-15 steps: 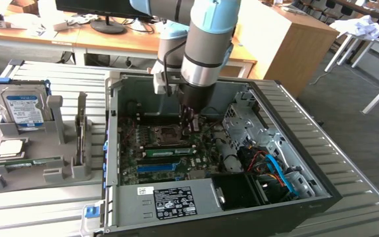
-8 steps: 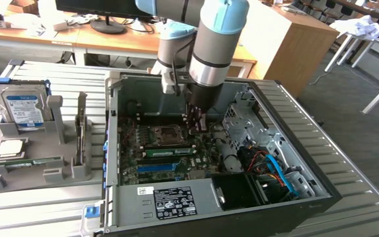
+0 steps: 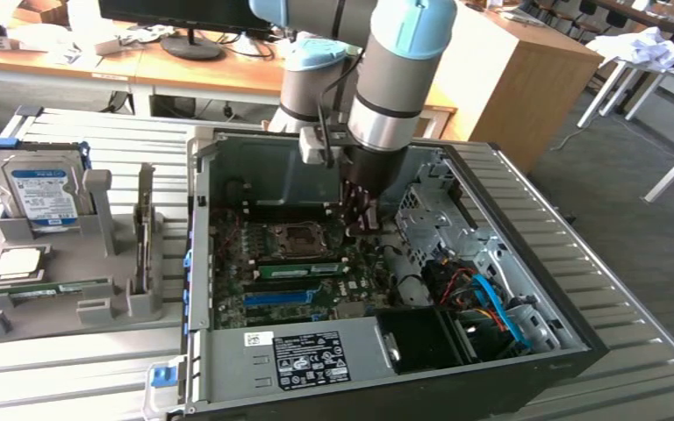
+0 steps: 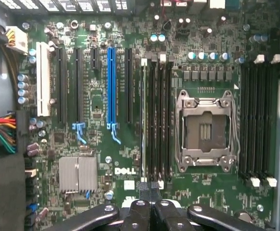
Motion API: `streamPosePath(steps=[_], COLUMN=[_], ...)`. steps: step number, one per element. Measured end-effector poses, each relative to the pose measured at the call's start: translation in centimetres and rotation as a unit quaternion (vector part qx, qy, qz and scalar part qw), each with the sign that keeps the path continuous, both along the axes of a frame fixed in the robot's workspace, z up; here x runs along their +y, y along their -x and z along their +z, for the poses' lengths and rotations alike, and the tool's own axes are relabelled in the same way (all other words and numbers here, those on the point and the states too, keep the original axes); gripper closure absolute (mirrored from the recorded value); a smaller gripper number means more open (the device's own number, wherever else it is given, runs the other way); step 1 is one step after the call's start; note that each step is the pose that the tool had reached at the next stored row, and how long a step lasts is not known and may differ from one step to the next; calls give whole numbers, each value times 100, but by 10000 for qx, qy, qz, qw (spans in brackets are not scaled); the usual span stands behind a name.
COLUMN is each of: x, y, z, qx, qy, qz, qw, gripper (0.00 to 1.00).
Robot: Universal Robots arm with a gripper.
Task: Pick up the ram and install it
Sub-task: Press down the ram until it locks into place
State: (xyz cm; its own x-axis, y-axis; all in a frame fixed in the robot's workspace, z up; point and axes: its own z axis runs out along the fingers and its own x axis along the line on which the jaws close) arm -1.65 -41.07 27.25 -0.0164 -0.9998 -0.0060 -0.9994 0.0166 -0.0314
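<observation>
On the exterior view's left, your gray holder (image 3: 50, 294) stands on the counter (image 3: 68, 373) with the hard drive (image 3: 39, 195) upright in it. Its blue-and-white label is too small to read.

Move right into the open case (image 3: 571, 338). The ram (image 3: 299, 269) stands on edge in the slot beside the socket (image 3: 296, 239), on the side toward the blue slot (image 3: 278, 298). From the wrist you see the ram (image 4: 143, 115) as a thin pale line in the first of the dark slots.

The gripper (image 3: 358, 219) hangs just over one end of that stick. At the wrist the gripper (image 4: 147, 186) has its jaws pressed together, pinching nothing, with the tip at the stick's end.

By my reading the pick-up is done and the stick is in place. You cannot tell from here whether it is fully seated or the latches have closed.

The board reads "DELL" (image 4: 123, 171). The sticker on the power supply (image 3: 308, 358) is not legible.
</observation>
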Motion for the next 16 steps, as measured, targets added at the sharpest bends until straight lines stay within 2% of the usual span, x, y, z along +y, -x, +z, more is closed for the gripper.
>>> streamPosePath(steps=[9,16], x=[7,9], y=[-81,-206], z=[123,174], qx=[0,4], qy=[0,0], qz=[0,0], qw=[10000,10000], gripper=[90,90])
